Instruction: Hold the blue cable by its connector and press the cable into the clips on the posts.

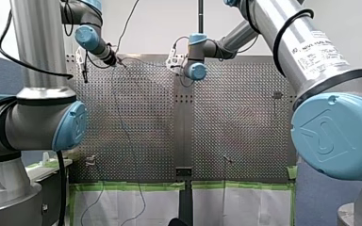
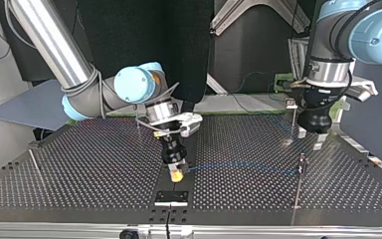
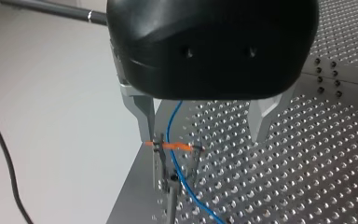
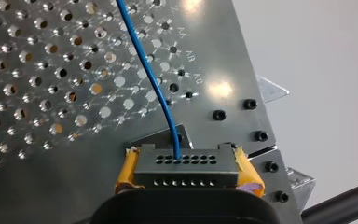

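Perforated metal fills the scene. The table (image 2: 79, 164) spreads under both UR5e arms, with the right arm (image 2: 54, 45) reaching to its middle and the left arm (image 2: 373, 30) standing at the top view's right.

The right gripper (image 2: 176, 173) is clenched on the connector (image 4: 186, 165), its yellow pads (image 4: 125, 175) squeezing the block's two ends. The left gripper (image 3: 203, 136) hangs released. Its metal fingers (image 3: 142, 112) are spread to either side of a post (image 3: 157, 163) and its clip (image 3: 196, 156), touching neither.

From the connector the blue cable (image 4: 144, 60) crosses low over the table and passes between the clip's uprights, by an orange tab (image 3: 175, 146). You cannot tell whether it is seated there.

Expect the cable to be thin, light and limp. It will likely sag or spring out of a clip unless you keep it drawn tight. The rigid connector is the place to hold it, by the housing's ends as now. Pinching the wire itself could kink it or tug it from its socket.

Stamped letters (image 4: 189, 57) near the plate's edge appear to read "AB" and "AC". The white label (image 1: 323, 49) on the right arm carries print too small to read.
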Controlling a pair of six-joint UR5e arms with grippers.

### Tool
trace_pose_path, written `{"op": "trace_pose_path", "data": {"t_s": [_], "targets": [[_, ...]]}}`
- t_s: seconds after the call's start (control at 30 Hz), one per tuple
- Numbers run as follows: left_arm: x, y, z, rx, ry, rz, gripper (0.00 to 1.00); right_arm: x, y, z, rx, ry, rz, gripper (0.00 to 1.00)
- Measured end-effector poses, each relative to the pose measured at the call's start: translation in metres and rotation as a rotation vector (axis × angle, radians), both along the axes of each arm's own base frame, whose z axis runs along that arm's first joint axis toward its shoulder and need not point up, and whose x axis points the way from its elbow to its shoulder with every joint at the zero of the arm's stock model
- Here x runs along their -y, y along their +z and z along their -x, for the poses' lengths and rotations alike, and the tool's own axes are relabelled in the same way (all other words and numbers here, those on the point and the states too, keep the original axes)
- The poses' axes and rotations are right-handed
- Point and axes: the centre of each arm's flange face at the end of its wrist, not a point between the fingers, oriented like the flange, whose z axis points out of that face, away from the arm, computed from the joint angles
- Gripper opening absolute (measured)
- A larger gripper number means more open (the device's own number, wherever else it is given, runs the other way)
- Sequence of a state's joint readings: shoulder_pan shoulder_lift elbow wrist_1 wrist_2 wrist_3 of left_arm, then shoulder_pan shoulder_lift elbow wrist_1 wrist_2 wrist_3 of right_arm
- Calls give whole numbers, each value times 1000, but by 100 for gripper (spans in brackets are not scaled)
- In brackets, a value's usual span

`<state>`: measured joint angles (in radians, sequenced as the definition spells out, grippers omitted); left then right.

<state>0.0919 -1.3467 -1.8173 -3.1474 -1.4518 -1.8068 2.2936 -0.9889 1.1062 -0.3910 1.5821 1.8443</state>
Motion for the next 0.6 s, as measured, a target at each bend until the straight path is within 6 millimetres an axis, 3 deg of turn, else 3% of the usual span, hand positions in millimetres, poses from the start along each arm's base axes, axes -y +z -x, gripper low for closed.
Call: {"op": "trace_pose_path", "data": {"t_s": [0.33,0.6], "targets": [[11,-8,-7,1,-72,-78,98,1,-9,3,-21,-10,-11,0],[12,-2,-4,18,-69,-131,98,1,-10,4,-23,-11,-12,0]]}}
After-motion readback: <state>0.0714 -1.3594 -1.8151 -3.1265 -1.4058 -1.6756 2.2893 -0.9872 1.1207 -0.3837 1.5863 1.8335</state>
